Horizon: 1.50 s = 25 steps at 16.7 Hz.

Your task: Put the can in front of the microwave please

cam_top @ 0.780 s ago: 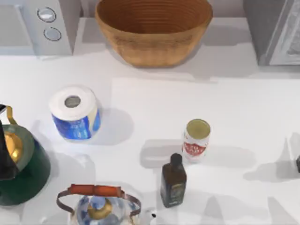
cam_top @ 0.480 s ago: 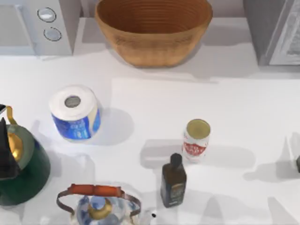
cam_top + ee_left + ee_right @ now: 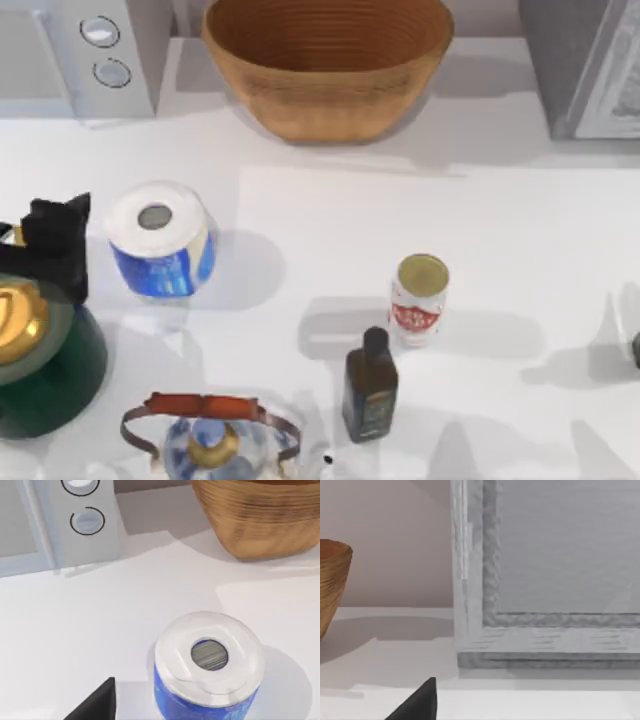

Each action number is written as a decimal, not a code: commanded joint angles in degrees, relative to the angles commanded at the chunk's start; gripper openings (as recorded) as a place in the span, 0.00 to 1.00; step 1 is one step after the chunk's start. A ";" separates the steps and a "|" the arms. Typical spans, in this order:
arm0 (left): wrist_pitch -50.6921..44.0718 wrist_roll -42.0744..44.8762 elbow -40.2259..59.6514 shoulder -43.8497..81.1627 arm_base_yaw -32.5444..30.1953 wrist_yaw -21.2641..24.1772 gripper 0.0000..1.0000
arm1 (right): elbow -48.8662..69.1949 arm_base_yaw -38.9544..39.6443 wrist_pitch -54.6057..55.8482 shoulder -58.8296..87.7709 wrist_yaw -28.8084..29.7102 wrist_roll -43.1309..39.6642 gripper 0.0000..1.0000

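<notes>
Left gripper (image 3: 55, 235) at nine o'clock; jaw state unclear.
Small white red-labelled can (image 3: 419, 298) stands at four o'clock, untouched, far from pale grey dialled microwave (image 3: 85, 55).

The left gripper (image 3: 55, 235) is matte black and blocky in the top view, at the left edge of the frame. Its upper outline ends in two short pointed corners with a shallow notch between them. The surface is plain and dark, without any marking, screw or cable that I can make out.

In the left wrist view, a black wedge (image 3: 95, 705) with a flat, sharp-edged face rises from the lower left of the frame.

The right wrist view has a similar black wedge (image 3: 415, 704) in its lower left, also matte and unmarked.

At the right edge of the top view, a small dark piece of the right arm (image 3: 636, 349) is visible; its shape cannot be told.
</notes>
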 joint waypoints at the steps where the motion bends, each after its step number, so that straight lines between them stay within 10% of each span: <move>1: -3.89 -0.14 6.31 6.46 -2.22 0.00 1.00 | 0.00 0.00 0.00 0.00 0.00 0.00 1.00; 14: -51.44 -1.97 85.33 87.33 -29.46 0.08 1.00 | 0.00 0.00 0.00 0.00 0.00 0.00 1.00; 25: -60.61 -2.31 99.44 101.87 -34.46 0.11 1.00 | 0.00 0.00 0.00 0.00 0.00 0.00 1.00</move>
